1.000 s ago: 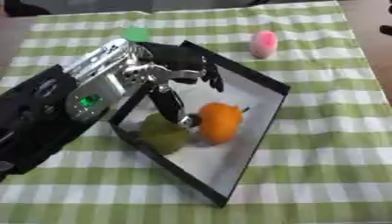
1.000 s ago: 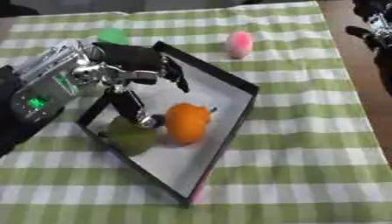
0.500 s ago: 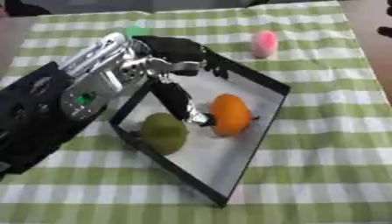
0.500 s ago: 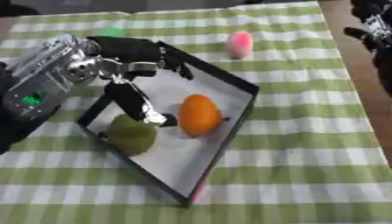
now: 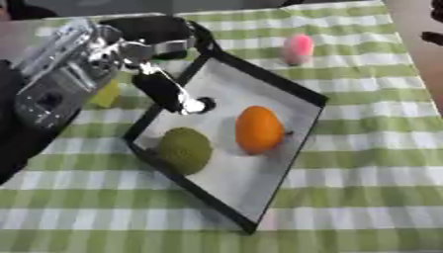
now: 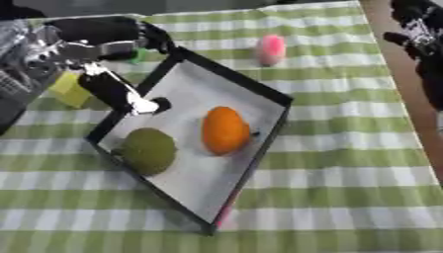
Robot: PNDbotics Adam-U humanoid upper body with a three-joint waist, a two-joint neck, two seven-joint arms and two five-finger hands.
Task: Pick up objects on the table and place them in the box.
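A black-rimmed box with a white floor lies askew in the middle of the green checked cloth. Inside it an orange oval fruit rests beside a round dull-green fruit. My left hand hovers over the box's far left corner, open and holding nothing, its thumb pointing down into the box. A pink object stands on the cloth beyond the box. A yellow block sits left of the box, under my left arm. My right hand shows dark at the far right edge.
A small green thing peeks out behind my left hand. The brown table edge runs down the right side past the cloth. Open cloth spreads to the right of the box and in front of it.
My left hand has drawn back up and to the left, away from the fruits. The green fruit now lies free on the box floor. The yellow block has come into sight.
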